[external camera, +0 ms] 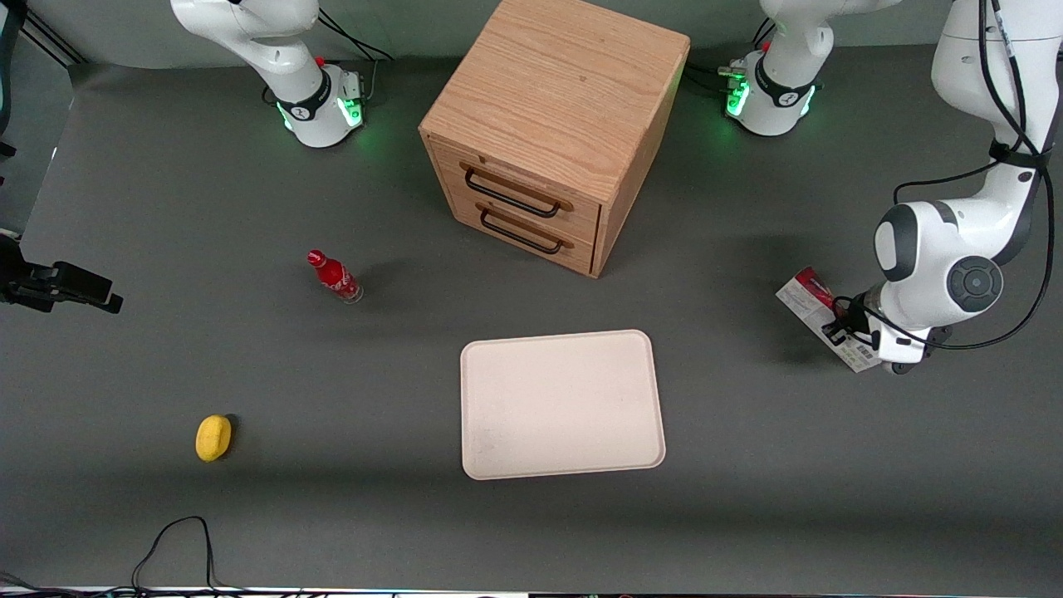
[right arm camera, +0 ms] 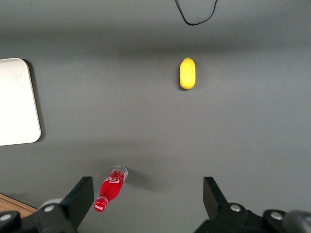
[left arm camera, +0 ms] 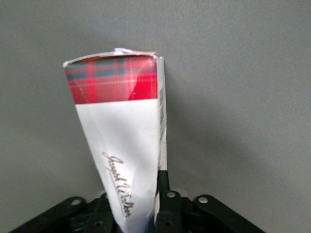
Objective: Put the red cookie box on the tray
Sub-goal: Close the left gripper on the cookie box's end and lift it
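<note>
The red cookie box (external camera: 807, 301) is a long, slim carton with a red tartan end and white printed faces. It is at the working arm's end of the table, well apart from the tray. My left gripper (external camera: 840, 325) is shut on the end of the box that is nearer the front camera. In the left wrist view the box (left arm camera: 121, 131) stands out from between the gripper (left arm camera: 137, 208), with one black finger (left arm camera: 164, 183) pressed against its edge. I cannot tell whether the box rests on the table. The cream-white tray (external camera: 565, 407) lies flat and bare, nearer the front camera than the cabinet.
A wooden cabinet (external camera: 552, 124) with two drawers stands farther from the front camera than the tray. A small red bottle (external camera: 335, 276) and a yellow lemon-like object (external camera: 213, 437) lie toward the parked arm's end. A black cable (external camera: 178, 540) loops at the table's near edge.
</note>
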